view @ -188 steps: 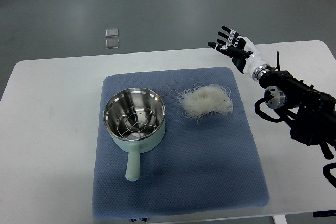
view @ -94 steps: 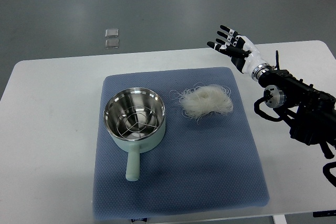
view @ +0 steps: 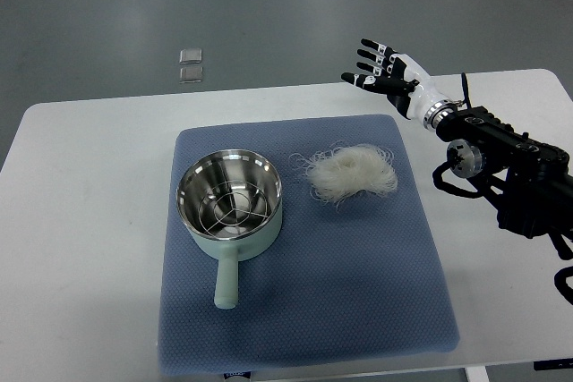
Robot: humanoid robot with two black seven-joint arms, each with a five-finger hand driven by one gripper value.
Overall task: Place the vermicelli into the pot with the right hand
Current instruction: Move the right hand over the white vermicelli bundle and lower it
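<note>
White vermicelli (view: 351,174) on far right part of mat, right hand (view: 387,78) beyond mat (view: 304,310) edge

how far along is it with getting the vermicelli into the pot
Nothing is done yet: the pot is empty and the vermicelli lies untouched on the blue mat. The right hand hovers open beyond the mat's far edge. Still left: reach, grasp, carry, drop in.

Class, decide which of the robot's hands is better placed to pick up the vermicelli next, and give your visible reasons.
Right. The right hand hovers open beyond the mat's far right corner, close to the vermicelli. No left arm is in view. The pot sits left of the noodles.
</note>
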